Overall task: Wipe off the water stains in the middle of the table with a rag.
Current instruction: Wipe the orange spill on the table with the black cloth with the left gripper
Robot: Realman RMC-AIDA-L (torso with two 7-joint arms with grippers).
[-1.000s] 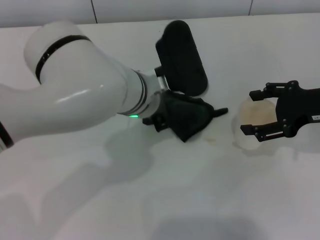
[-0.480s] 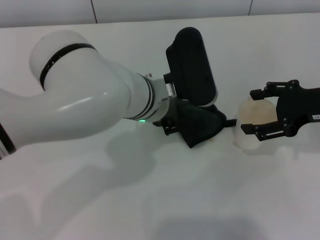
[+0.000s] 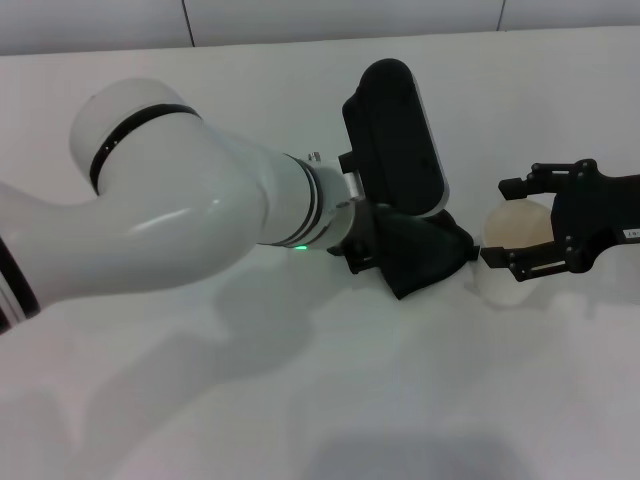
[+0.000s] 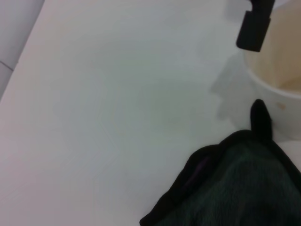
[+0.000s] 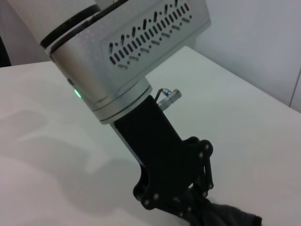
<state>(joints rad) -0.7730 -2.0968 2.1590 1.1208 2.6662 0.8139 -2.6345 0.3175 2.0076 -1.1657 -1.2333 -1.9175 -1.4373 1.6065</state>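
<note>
Translucent whitish cup is enclosed between the spread fingers of the right gripper; orange-brown residue is seen on its inner wall. The rag is clamped by the left gripper and pressed onto the table, beside the cup.

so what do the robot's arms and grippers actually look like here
The left arm is a fat glossy white tube with a black ring band, a green status light and a silver wrist section with rows of vent slots. Its left gripper is black, with pinned linkage fingers. The right gripper is also black, an angular skeletal frame bearing a small white label.
</note>
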